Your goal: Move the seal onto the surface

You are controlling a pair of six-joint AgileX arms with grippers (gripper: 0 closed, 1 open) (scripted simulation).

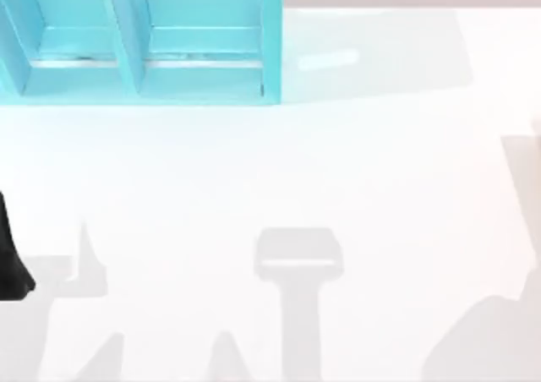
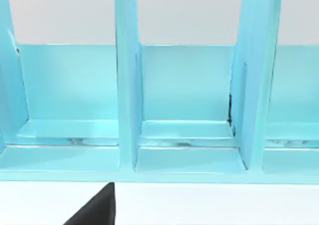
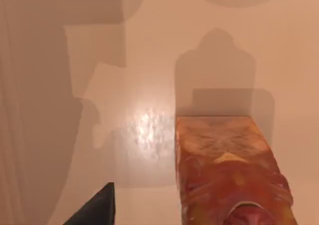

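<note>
The seal [image 3: 227, 175], a blocky orange-brown glossy piece with a reddish part at its near end, is close under the right wrist camera. It casts a shadow on the white surface [image 3: 149, 46] beneath it. One black finger [image 3: 97, 209] of my right gripper shows beside the seal, with a gap between them. Whether the seal is held is not visible. My left arm [image 1: 13, 264] is a black shape at the table's left edge. Its finger [image 2: 94, 210] points toward the turquoise shelf over the white surface [image 1: 279, 171].
A turquoise shelf unit [image 1: 144, 52] with upright dividers stands at the back left of the table. Its open compartments [image 2: 187, 110] face the left wrist camera. Grey shadows of the arms lie across the front and right of the tabletop.
</note>
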